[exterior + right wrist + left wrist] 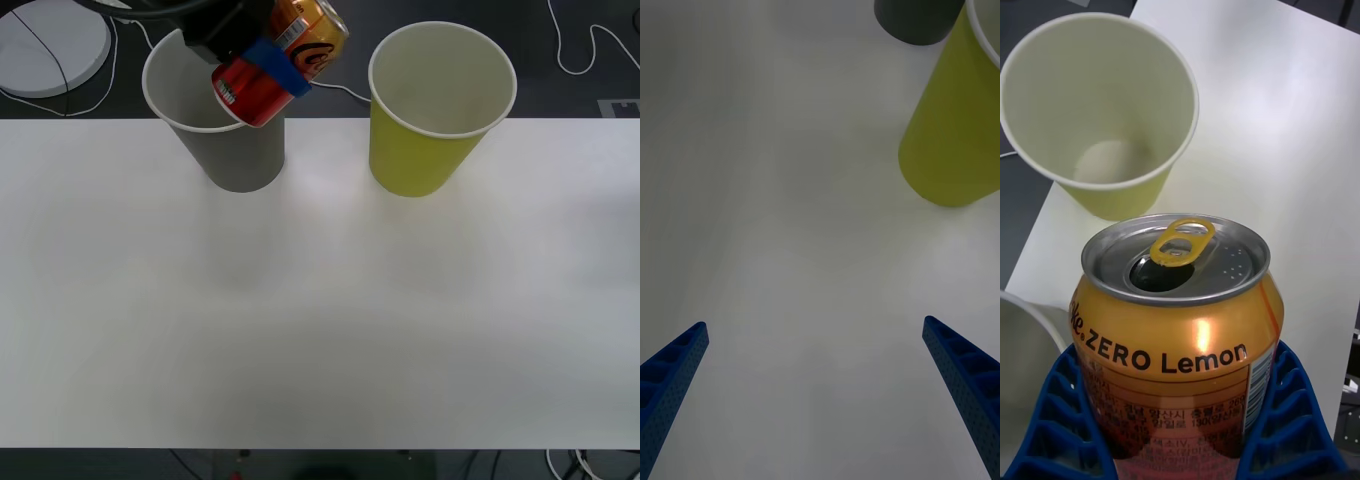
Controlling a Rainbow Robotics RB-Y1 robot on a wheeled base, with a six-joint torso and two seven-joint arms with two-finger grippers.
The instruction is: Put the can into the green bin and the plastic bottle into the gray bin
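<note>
the left gripper (262,62) has the can (283,58) clamped between its fingers, tilted over the gray bin (215,110); the green bin (440,105) stands just right of that, so the carry must cross there first; the right gripper (816,397) waits spread wide

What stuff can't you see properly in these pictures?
- Gray bin: the front view has the can and left gripper covering part of its rim and inside.
- Can's bottom half: the left wrist view's bottom edge cuts it off.
- Green bin: the right wrist view's edge cuts off its top.
</note>
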